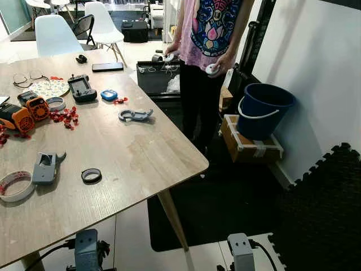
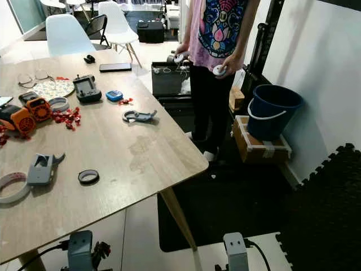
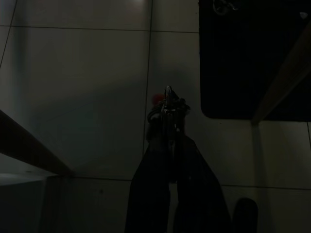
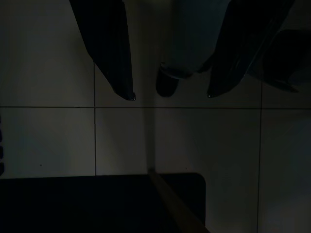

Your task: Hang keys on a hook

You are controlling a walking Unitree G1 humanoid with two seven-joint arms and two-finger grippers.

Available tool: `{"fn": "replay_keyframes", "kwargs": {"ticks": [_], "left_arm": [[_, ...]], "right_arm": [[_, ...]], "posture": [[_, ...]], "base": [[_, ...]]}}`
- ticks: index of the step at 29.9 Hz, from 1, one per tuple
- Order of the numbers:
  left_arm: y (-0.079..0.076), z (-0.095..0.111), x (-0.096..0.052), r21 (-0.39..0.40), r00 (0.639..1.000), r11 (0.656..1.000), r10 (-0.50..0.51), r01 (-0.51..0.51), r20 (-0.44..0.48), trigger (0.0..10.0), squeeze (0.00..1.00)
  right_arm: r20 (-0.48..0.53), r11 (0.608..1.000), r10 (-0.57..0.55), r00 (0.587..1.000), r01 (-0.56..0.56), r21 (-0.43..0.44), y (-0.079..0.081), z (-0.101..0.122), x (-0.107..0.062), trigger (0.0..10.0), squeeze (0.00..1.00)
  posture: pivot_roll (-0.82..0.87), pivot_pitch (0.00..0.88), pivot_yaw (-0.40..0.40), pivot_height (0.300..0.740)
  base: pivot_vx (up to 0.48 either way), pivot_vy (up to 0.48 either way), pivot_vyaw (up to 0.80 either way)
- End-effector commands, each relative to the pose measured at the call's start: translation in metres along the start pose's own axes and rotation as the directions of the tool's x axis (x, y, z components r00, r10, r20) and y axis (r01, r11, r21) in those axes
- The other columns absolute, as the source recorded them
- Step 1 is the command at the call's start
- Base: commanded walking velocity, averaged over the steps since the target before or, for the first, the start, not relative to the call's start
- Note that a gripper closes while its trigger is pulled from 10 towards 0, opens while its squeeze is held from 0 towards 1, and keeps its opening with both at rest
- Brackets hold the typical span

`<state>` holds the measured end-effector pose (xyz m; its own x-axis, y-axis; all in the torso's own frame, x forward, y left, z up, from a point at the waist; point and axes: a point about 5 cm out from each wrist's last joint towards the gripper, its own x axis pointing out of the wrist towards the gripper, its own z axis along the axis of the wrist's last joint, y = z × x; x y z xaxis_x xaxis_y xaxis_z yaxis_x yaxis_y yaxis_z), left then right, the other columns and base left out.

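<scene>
Left wrist view is very dark: left pincer [image 3: 167, 104] hangs below the worktop [image 1: 130, 152] edge over floor tiles, fingers pressed together on the keys [image 3: 166, 99], a small metal cluster with a red bit; detail is hard to make out. Right pincer [image 4: 170, 94] hangs over the tiles too, fingers spread, nothing between them. In the head views both wrists are cut off at the bottom edge. On the worktop: grey carabiner-like clip [image 1: 135, 115], tape dispenser [image 1: 45, 167], black ring [image 1: 91, 175], orange tool [image 1: 22, 112], scattered red pieces [image 1: 64, 116]. A person [image 1: 211, 34] stands past the far corner, head cut off, holding white controllers. Blue bucket [image 1: 262, 110] sits on a box by the white wall.
</scene>
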<state>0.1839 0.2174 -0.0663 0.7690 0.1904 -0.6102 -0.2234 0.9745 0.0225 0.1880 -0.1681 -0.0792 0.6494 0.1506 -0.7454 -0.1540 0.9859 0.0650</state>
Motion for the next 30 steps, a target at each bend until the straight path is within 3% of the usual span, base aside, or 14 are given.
{"fn": "replay_keyframes", "kwargs": {"ticks": [1,9,30], "left_arm": [[-0.0002,-0.0033,-0.0016,-0.001,1.0,1.0,0.001,-0.001,-0.009,10.0,0.0],[0.0018,-0.0046,-0.0018,0.01,1.0,1.0,0.002,-0.002,-0.022,10.0,0.0],[0.0022,-0.0043,-0.001,-0.004,1.0,1.0,-0.003,0.003,-0.031,10.0,0.0]], "right_arm": [[0.002,1.0,0.0,1.0,0.0,-0.01,-0.0015,0.0002,-0.0004,10.0,0.0],[0.001,1.0,0.001,1.0,-0.001,-0.01,-0.0006,-0.0002,-0.0003,10.0,0.0],[0.003,1.0,-0.003,1.0,0.003,-0.001,-0.0005,-0.0021,-0.001,10.0,0.0]], "posture": [[0.08,0.064,-0.017,0.74],[0.08,0.065,-0.014,0.74],[0.07,0.067,-0.008,0.74]], "base": [[0.0,0.0,0.0],[0.0,-0.434,0.0],[0.0,0.0,0.0]]}}
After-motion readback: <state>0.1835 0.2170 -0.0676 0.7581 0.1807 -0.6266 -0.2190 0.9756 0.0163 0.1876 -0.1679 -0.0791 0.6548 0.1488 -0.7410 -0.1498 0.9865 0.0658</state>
